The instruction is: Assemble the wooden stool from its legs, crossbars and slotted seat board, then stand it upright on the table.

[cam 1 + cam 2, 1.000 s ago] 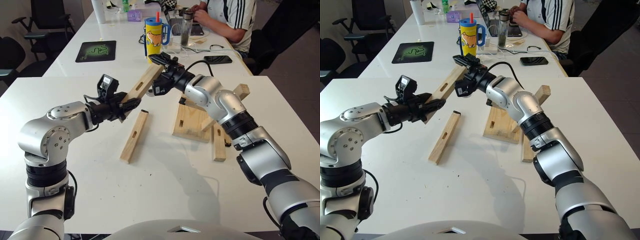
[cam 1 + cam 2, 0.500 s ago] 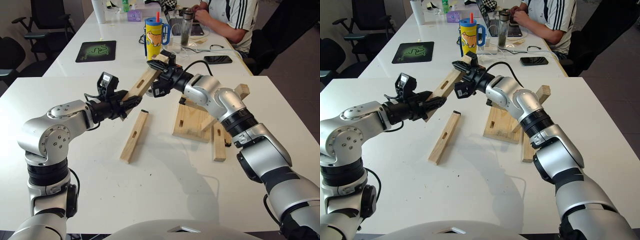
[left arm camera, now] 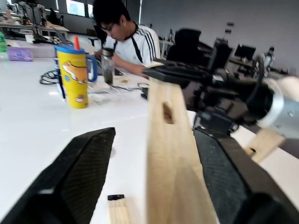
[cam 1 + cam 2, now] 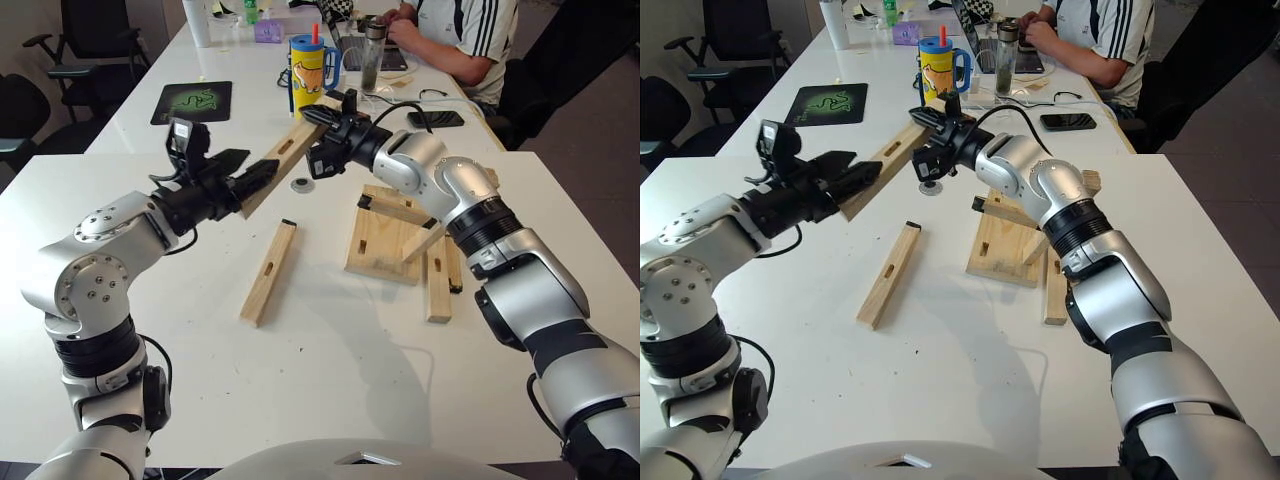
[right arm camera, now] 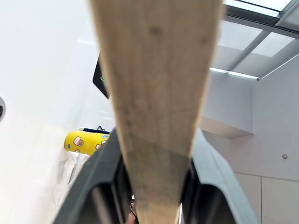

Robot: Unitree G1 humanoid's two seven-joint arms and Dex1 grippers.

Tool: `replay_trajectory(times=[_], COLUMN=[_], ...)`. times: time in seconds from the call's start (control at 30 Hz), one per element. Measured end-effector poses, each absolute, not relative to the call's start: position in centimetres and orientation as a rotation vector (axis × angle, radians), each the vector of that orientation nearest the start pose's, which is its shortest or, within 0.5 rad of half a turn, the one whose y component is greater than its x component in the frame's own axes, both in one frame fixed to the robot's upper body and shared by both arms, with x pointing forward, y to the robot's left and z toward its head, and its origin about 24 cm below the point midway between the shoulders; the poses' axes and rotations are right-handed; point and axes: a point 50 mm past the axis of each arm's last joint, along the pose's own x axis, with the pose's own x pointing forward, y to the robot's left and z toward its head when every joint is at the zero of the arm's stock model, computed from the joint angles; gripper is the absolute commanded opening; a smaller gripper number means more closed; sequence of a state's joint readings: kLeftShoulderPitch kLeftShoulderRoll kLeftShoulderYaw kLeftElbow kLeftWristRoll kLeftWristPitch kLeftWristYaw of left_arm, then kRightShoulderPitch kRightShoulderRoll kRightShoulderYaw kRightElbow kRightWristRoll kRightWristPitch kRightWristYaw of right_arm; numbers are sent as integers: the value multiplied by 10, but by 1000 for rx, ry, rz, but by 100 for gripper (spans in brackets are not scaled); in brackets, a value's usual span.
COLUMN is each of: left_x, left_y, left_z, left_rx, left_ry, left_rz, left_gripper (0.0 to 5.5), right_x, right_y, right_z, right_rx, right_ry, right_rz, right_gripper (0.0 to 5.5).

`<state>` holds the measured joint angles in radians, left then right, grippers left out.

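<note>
While the right gripper (image 4: 330,125) clamps the leg (image 4: 288,152) by its upper end above the table (image 4: 200,340), the left gripper (image 4: 252,178) straddles the lower end, fingers (image 3: 79,172) spread (not gripping). Judged stiff, light; hold ends, avoiding slot.

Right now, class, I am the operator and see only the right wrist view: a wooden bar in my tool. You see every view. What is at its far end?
Observer: The left tool's fingers stand open on either side of the wooden leg's lower end.
Operator: What else is out there?
Observer: A second slotted leg lies flat on the table, untouched.
Operator: And the seat board?
Observer: The seat board lies right of that leg, with a crossbar across it.
</note>
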<state>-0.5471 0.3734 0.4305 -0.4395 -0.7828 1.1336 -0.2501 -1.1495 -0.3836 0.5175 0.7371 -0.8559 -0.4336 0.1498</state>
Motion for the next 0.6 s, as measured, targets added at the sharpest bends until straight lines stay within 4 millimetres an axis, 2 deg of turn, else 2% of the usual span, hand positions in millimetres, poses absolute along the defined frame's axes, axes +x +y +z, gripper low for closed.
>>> replay_trajectory(times=[0.1,0.2,0.27,0.4,0.47,0.53,0.6], left_x=[281,282,282,279,277,277,278], left_y=[217,226,223,202,186,169,151], left_z=[243,239,230,204,190,185,188], left_rx=[-445,-570,-622,-724,-759,-771,-791], left_ry=[-148,-167,-148,-81,-36,-9,-16], left_rz=[-414,-344,-327,-321,-334,-365,-410], left_gripper=[311,311,311,311,311,311,311], right_x=[390,397,402,408,409,409,408], right_y=[-65,-74,-78,-75,-69,-64,-57], right_z=[223,225,229,249,256,256,254], right_rx=[-1628,-1584,-1511,-1247,-1091,-995,-901], right_ry=[-667,-610,-575,-539,-529,-508,-485], right_rz=[534,468,393,244,203,193,186], right_gripper=[105,105,105,104,104,104,104])
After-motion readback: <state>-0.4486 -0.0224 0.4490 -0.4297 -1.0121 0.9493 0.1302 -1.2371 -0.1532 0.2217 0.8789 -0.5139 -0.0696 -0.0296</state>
